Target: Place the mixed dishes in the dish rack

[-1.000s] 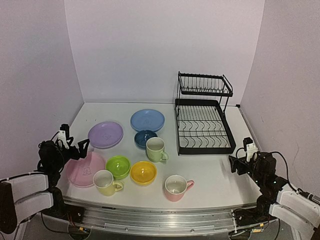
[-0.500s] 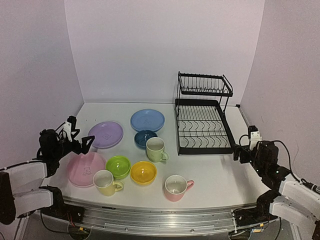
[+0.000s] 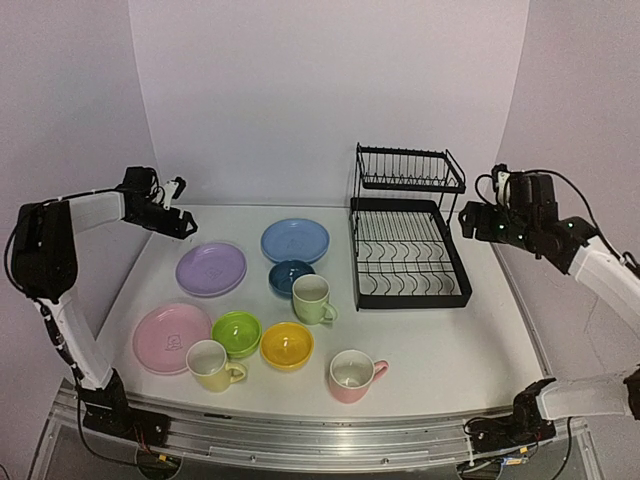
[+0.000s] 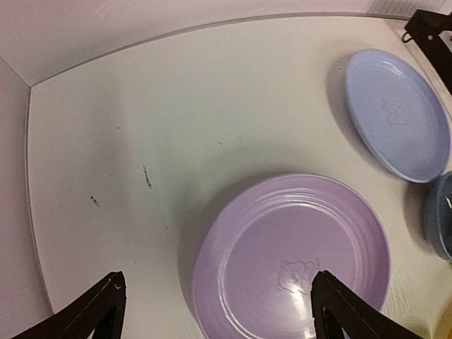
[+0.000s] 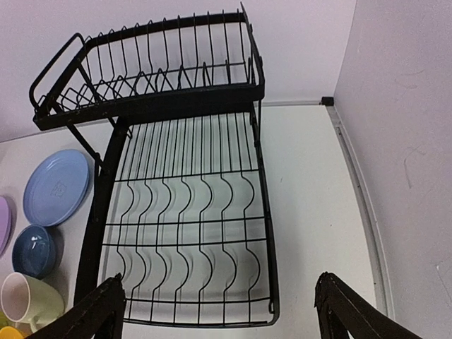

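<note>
1. Your left claw hangs spread wide with nothing in it. The lilac plate lies flat on the surface right below it, and the blue plate sits farther out, towards the upper right of the wrist view.
2. Your right claw is also wide apart and empty. The rack stands directly below and ahead of it, with both tiers bare.
3. The plate beneath the left claw is glossy and flat. A finger coming straight down finds no edge to get under, so it will likely skid off the rim.
4. A skid like that could shove the plate away from the claw into the dark blue bowl or the blue plate.
5. A pinch on the rim alone may let the plate swing and slip out.
6. Most dishes lie on the left claw's side and the rack on the right's. A low carry across could clip the pale green mug.
7. If the right claw drops carelessly, a finger could hook the wires of the upper shelf and drag the rack.
</note>
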Controlling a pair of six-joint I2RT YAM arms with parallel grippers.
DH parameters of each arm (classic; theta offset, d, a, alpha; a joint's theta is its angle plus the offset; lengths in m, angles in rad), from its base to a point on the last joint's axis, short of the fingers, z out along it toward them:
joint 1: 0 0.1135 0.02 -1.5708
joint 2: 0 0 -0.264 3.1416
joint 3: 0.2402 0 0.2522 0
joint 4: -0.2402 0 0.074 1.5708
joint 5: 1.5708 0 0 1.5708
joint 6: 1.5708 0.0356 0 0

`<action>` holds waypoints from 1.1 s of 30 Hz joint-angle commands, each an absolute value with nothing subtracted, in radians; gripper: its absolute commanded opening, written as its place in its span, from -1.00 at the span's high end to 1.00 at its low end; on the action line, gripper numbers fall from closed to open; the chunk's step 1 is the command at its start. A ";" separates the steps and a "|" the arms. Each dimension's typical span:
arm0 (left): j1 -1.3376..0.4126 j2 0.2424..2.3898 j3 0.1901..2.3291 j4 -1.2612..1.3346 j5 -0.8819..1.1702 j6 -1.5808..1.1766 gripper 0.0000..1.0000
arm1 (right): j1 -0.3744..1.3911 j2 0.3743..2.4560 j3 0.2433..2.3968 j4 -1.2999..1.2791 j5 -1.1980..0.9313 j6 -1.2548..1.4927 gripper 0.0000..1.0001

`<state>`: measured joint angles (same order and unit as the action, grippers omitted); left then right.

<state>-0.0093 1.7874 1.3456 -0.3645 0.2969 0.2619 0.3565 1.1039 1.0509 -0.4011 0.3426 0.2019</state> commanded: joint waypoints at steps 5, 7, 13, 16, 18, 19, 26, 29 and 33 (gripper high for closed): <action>-0.003 1.999 1.473 -0.540 0.192 0.370 -0.77 | 0.357 1.216 1.169 -0.612 0.222 0.339 -0.79; -0.003 2.023 1.453 -0.517 0.164 0.406 -0.77 | 0.357 1.219 1.173 -0.612 0.218 0.343 -0.78; -0.003 2.121 1.484 -0.476 0.120 0.397 -0.60 | 0.357 1.215 1.182 -0.612 0.198 0.358 -0.77; -0.003 2.141 1.491 -0.489 0.159 0.380 -0.27 | 0.357 1.209 1.180 -0.612 0.190 0.371 -0.76; -0.003 2.140 1.481 -0.502 0.189 0.375 -0.01 | 0.357 1.205 1.179 -0.612 0.186 0.380 -0.76; -0.003 2.137 1.475 -0.507 0.200 0.372 0.13 | 0.357 1.204 1.180 -0.612 0.185 0.384 -0.76; 0.019 2.094 1.515 -0.510 0.206 0.288 1.00 | 0.357 1.239 1.241 -0.613 0.149 0.428 -0.73; 0.035 2.045 1.553 -0.489 0.200 0.268 1.00 | 0.358 1.254 1.285 -0.615 0.122 0.451 -0.72; 0.042 1.957 1.616 -0.476 0.221 0.270 1.00 | 0.364 1.274 1.358 -0.619 0.061 0.498 -0.77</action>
